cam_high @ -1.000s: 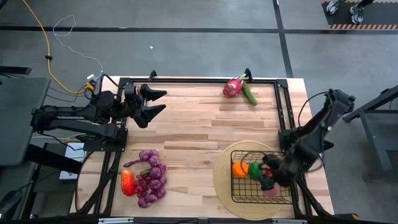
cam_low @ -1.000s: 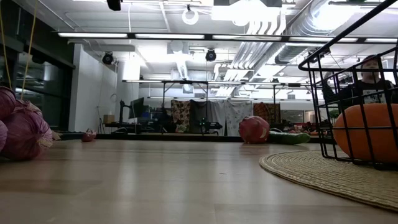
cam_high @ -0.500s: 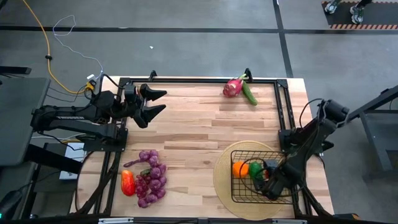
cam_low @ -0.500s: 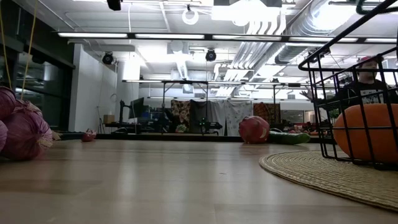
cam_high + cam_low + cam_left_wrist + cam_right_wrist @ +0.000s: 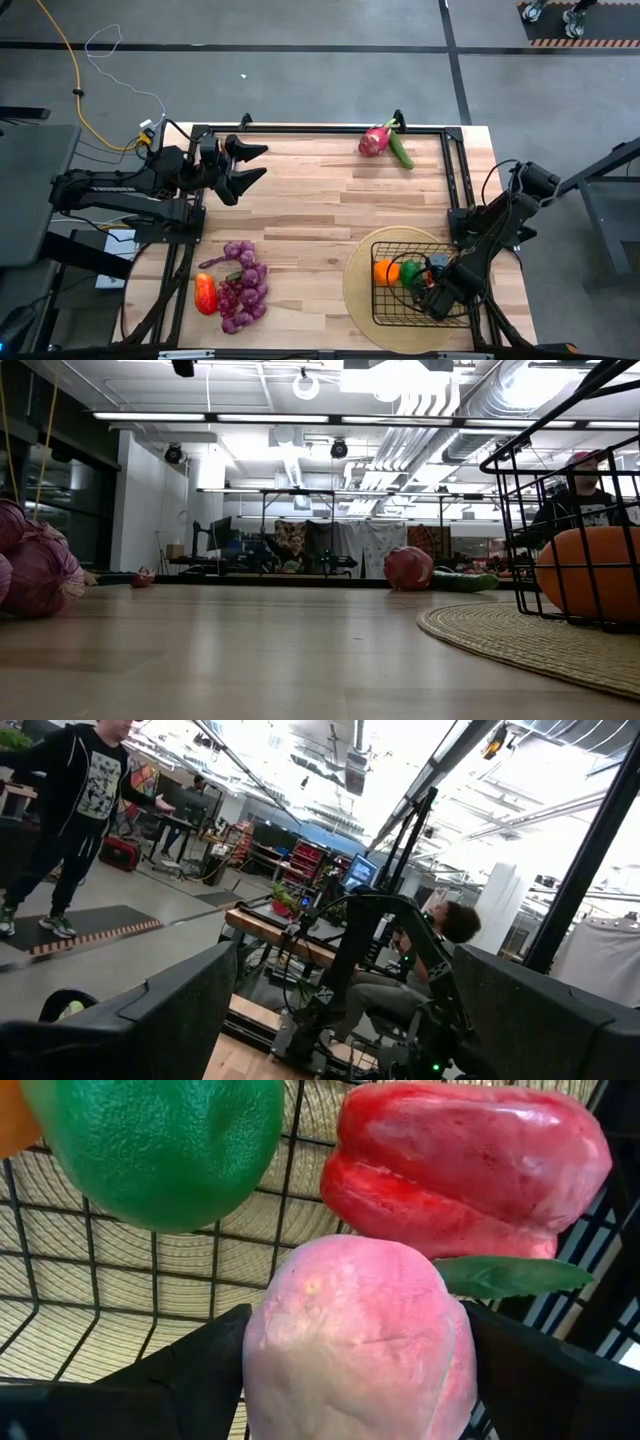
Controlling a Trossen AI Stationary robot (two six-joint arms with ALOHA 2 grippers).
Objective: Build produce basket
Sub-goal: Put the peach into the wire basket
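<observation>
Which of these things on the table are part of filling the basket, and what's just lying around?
Part of the job:
wire basket
orange, green fruit, red pepper, pink fruit in it
grape bunch and string of purple onions
dragon fruit
cucumber

Just lying about:
woven mat
yellow cable

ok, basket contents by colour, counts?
Orange fruit: 1
Green fruit: 1
Red pepper: 1
Pink fruit, gripped by the right gripper inside the basket: 1
Total: 4
Left gripper waits open at the table's left edge.
</observation>
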